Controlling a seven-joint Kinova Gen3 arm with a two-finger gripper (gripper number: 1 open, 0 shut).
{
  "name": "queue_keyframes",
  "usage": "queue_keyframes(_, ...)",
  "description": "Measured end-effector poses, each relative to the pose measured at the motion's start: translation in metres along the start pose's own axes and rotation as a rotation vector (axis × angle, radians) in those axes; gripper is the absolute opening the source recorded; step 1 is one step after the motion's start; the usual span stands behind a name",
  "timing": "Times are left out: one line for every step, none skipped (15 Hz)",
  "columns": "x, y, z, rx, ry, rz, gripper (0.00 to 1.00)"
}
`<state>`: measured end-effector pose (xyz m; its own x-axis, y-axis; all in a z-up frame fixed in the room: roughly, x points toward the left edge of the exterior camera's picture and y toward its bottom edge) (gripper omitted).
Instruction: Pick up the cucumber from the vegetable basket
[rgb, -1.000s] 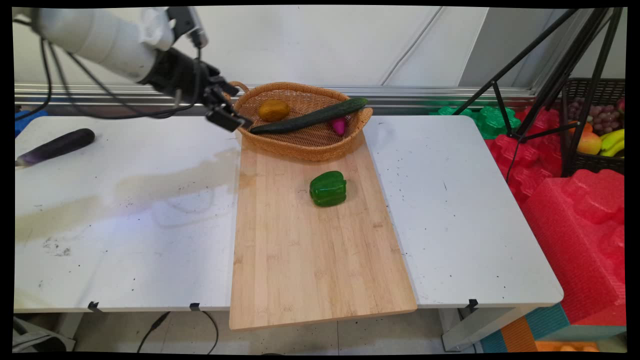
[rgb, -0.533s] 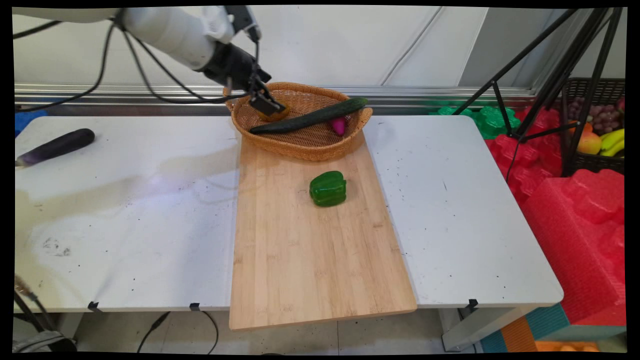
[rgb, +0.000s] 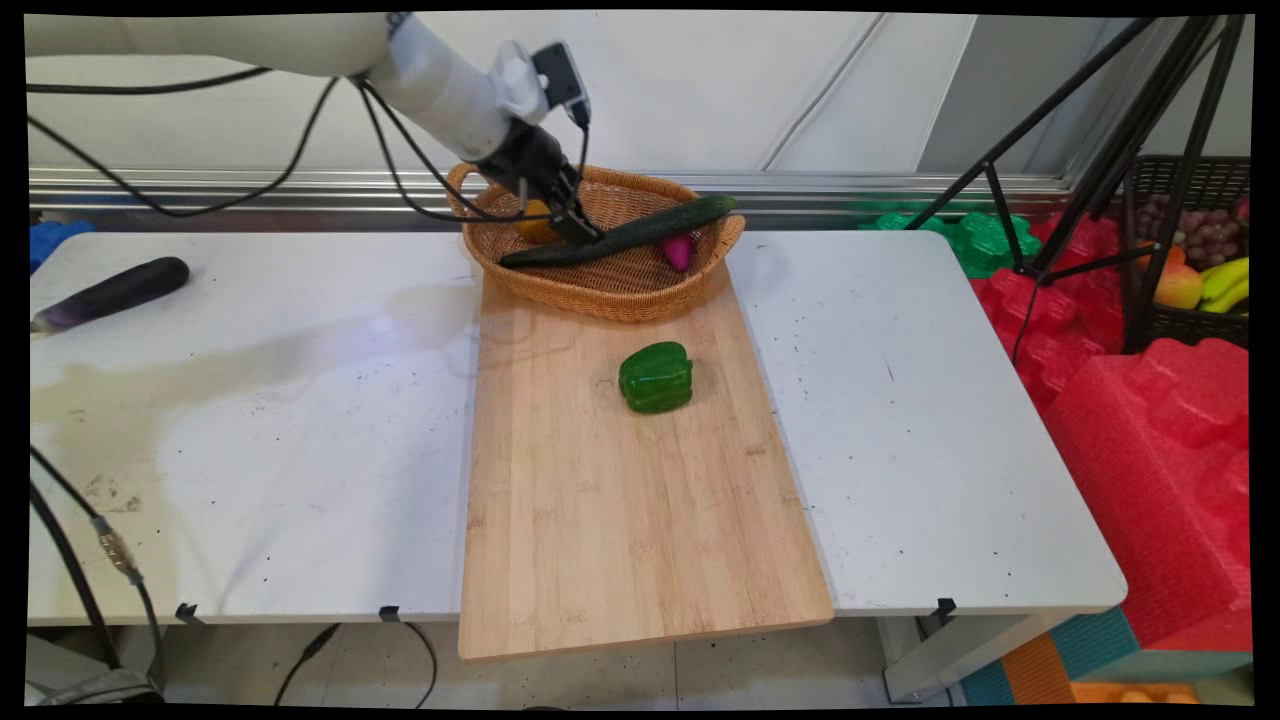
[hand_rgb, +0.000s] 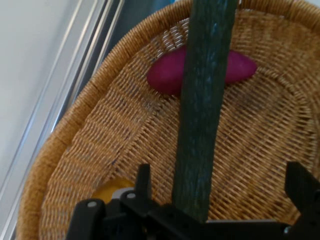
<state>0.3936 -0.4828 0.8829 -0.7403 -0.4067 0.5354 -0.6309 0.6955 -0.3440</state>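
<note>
My gripper (rgb: 582, 233) (hand_rgb: 220, 187) is down inside the wicker basket (rgb: 610, 300) (hand_rgb: 75, 130), over the left part of a long dark green cucumber (rgb: 640, 230) (hand_rgb: 202, 110). It is open, and one fingertip (hand_rgb: 143, 177) shows on each side of the cucumber, which runs up between them. The cucumber lies slantwise across the basket and rests on its rim. Under it lies a magenta oval vegetable (rgb: 678, 250) (hand_rgb: 167, 75). A yellow-orange fruit (rgb: 535, 225) (hand_rgb: 112, 190) sits just left of the gripper, partly hidden by it.
The basket stands on the far end of a wooden cutting board (rgb: 620, 520). A green bell pepper (rgb: 656, 377) sits on the board in front of the basket. A dark eggplant (rgb: 110, 293) lies at the table's far left. Red foam and a fruit crate (rgb: 1190, 260) stand to the right.
The gripper has moved right from outside the basket's left rim, over the yellow fruit, down to the cucumber. Nothing in the basket or on the board has shifted.
</note>
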Motion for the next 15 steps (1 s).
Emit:
queue_keyframes(0.002,-0.002,0.012,-0.005,-0.010,0.009,1.00)
queue_keyframes(0.003,-0.004,0.024,-0.012,-0.019,0.015,1.00)
queue_keyframes(0.004,-0.005,0.034,-0.019,-0.027,0.023,1.00)
queue_keyframes(0.005,-0.006,0.043,-0.024,-0.033,0.030,1.00)
queue_keyframes(0.007,-0.007,0.053,-0.028,-0.039,0.037,1.00)
queue_keyframes(0.007,-0.008,0.061,-0.032,-0.045,0.043,1.00)
queue_keyframes(0.008,-0.009,0.068,-0.034,-0.049,0.046,1.00)
queue_keyframes(0.009,-0.010,0.076,-0.037,-0.054,0.051,1.00)
queue_keyframes(0.010,-0.010,0.081,-0.038,-0.057,0.053,1.00)
queue_keyframes(0.010,-0.010,0.085,-0.038,-0.060,0.056,1.00)
queue_keyframes(0.011,-0.010,0.090,-0.036,-0.063,0.057,1.00)
queue_keyframes(0.012,-0.010,0.093,-0.033,-0.066,0.057,0.00)
queue_keyframes(0.012,-0.010,0.094,-0.030,-0.067,0.056,0.00)
queue_keyframes(0.013,-0.009,0.096,-0.024,-0.069,0.055,0.00)
queue_keyframes(0.013,-0.009,0.097,-0.017,-0.070,0.055,0.00)
